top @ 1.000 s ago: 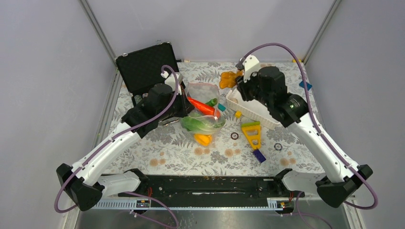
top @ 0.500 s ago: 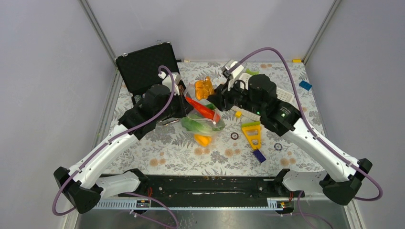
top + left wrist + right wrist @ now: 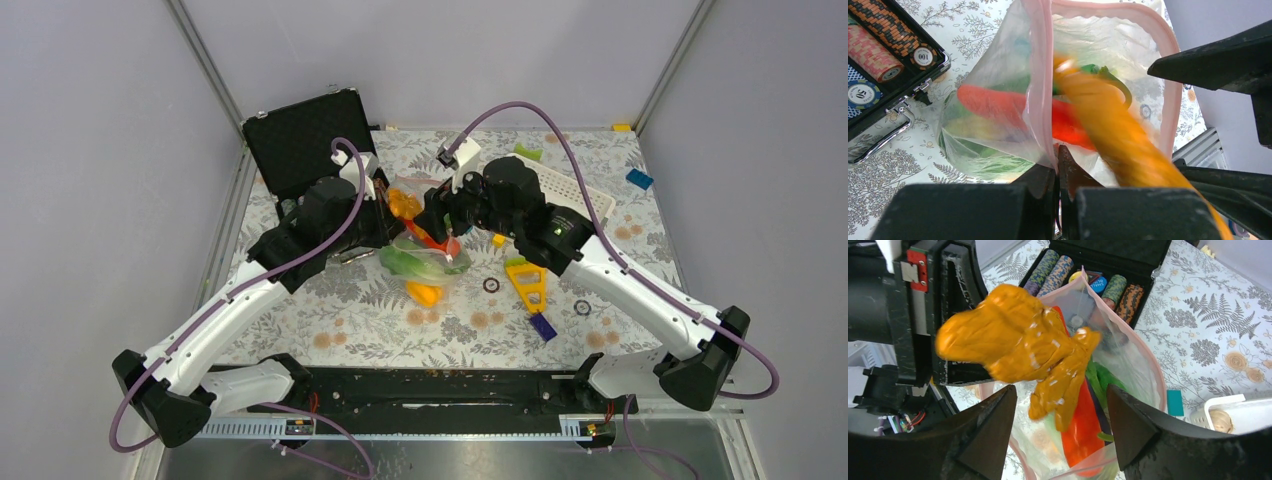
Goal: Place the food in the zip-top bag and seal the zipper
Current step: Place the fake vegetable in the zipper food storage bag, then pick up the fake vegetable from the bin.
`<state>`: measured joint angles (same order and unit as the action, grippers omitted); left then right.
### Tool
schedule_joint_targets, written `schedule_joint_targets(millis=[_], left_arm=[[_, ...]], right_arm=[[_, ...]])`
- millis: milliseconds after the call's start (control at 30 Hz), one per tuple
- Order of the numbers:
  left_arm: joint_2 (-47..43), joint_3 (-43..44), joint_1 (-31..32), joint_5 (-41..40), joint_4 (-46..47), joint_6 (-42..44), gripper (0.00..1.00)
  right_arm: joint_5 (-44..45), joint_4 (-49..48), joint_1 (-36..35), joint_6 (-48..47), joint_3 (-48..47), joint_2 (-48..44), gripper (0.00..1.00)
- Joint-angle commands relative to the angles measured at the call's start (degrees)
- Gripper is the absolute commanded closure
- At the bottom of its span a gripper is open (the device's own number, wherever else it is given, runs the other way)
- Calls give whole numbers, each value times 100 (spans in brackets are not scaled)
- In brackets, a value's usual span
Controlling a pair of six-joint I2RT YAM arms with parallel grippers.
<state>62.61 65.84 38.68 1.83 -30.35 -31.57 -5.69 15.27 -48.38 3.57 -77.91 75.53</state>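
The zip-top bag (image 3: pixel 428 252) stands open mid-table, and my left gripper (image 3: pixel 1058 156) is shut on its pink zipper (image 3: pixel 1045 85) at the near rim, holding the mouth up. Inside lie a red chili (image 3: pixel 1083 425), a green lettuce leaf (image 3: pixel 405 262) and long green vegetables (image 3: pixel 1104 382). My right gripper (image 3: pixel 1063 432) hangs open over the mouth. The orange lumpy piece (image 3: pixel 1015 342) is free of its fingers, just above the opening and blurred in the left wrist view (image 3: pixel 1120 150). A yellow-orange pepper (image 3: pixel 425 292) lies at the bag's near end.
A black case of poker chips (image 3: pixel 300 140) stands open behind the left arm. The white basket (image 3: pixel 565 195) sits to the right of the right gripper. A yellow block (image 3: pixel 527 282), blue blocks (image 3: pixel 541 326), a teal block (image 3: pixel 1175 402) and loose rings (image 3: pixel 491 285) lie on the cloth.
The right arm swung left from the basket with the orange piece to the bag's mouth. Its jaws have opened and the piece has come loose. The left gripper kept its hold.
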Motion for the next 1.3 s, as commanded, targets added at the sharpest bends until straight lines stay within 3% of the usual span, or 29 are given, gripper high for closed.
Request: schedule_joint_targets(millis=[0, 400, 567, 733, 900, 1133, 1267], left_arm=[[-180, 273, -33, 64, 210, -45, 99], [-161, 317, -29, 236, 209, -44, 99], [-194, 338, -27, 197, 238, -65, 98], [-34, 495, -29, 256, 182, -101, 97], [16, 453, -29, 251, 158, -177, 98], [-44, 347, -24, -18, -14, -124, 98], [-116, 262, -29, -123, -55, -121, 98]], right_arm=[[334, 79, -47, 17, -85, -139, 23], [423, 89, -49, -58, -175, -265, 15], [1272, 256, -39, 151, -229, -382, 1], [2231, 608, 173, 534, -185, -623, 0], [1255, 964, 1571, 1278, 69, -777, 0], [353, 1213, 3557, 1842, 247, -245, 0], [-40, 1237, 4171, 1867, 197, 387, 0]])
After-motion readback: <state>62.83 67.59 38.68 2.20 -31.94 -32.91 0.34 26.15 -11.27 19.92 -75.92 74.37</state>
